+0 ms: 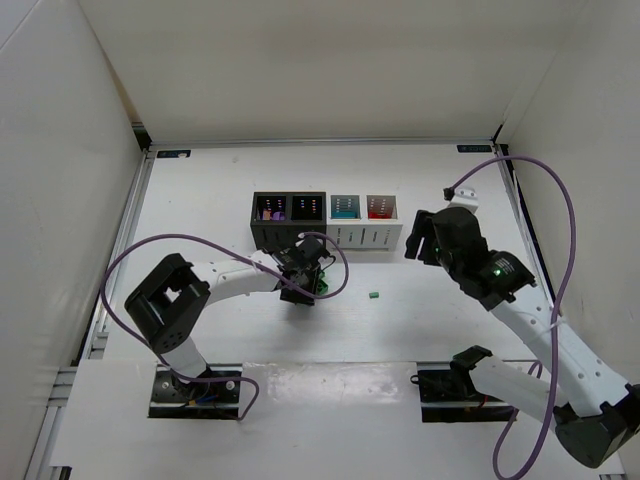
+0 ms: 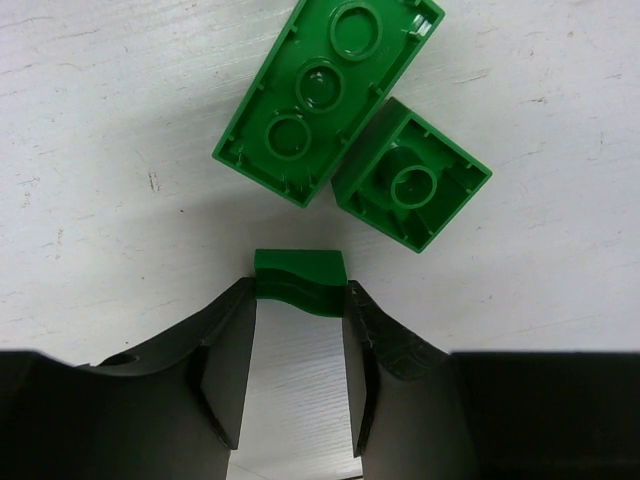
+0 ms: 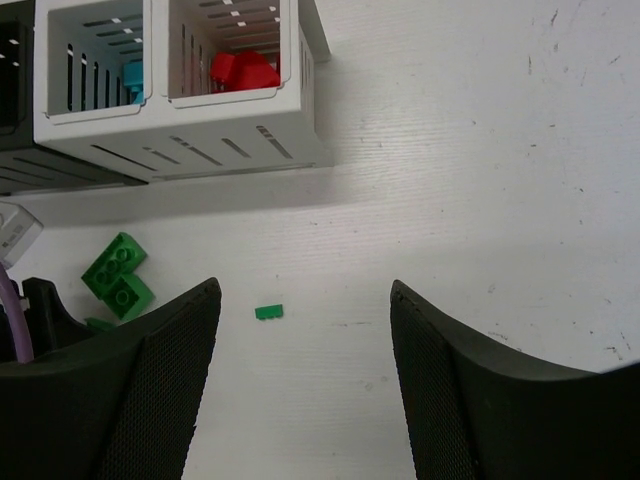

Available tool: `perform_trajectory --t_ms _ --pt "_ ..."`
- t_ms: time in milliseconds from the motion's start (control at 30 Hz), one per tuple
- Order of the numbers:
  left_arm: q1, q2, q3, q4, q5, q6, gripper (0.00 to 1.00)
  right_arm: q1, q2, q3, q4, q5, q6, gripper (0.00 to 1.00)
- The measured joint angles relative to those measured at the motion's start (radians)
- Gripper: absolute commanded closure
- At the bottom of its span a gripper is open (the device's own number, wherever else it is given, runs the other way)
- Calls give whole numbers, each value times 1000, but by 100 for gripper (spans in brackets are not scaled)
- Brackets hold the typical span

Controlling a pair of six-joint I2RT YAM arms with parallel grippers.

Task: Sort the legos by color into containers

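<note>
Pinching a small green brick (image 2: 298,264) by its near edge, on the bench (image 1: 200,200) beside the bins (image 1: 325,236), our left claw (image 2: 298,296) risks it slipping out; our right claw (image 3: 305,290) hangs released.

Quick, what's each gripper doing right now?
Left gripper: closed on a small green lego.
Right gripper: open, holding nothing.

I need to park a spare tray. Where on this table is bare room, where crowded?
Bare: the strip between the containers and the back wall, and left of them. Crowded: before the black bins, where the left gripper pinches a green brick beside two bigger bricks.
</note>
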Motion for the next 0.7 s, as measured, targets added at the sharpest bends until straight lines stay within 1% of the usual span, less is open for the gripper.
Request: perform_trajectory --t_ms 100,233,333,367,433,567,700 --pt "-1 0 3 -6 0 0 54 11 0 -12 -10 3 9 28" --pt "-4 -6 3 -13 -8 2 62 18 -11 -12 -22 8 12 28" --pt "-6 -24 3 -27 -14 6 62 18 -29 -12 -23 11 14 28" --pt "-7 -34 3 -32 -16 9 64 18 -36 -12 -24 11 16 30" --pt "-7 -58 3 -41 -20 14 65 19 -47 -12 -25 11 16 30" --pt "-13 -92 31 -82 -42 27 65 19 -60 -12 -28 13 16 30" --pt "-26 -143 103 -134 -68 64 64 19 -72 -12 -37 14 16 30"
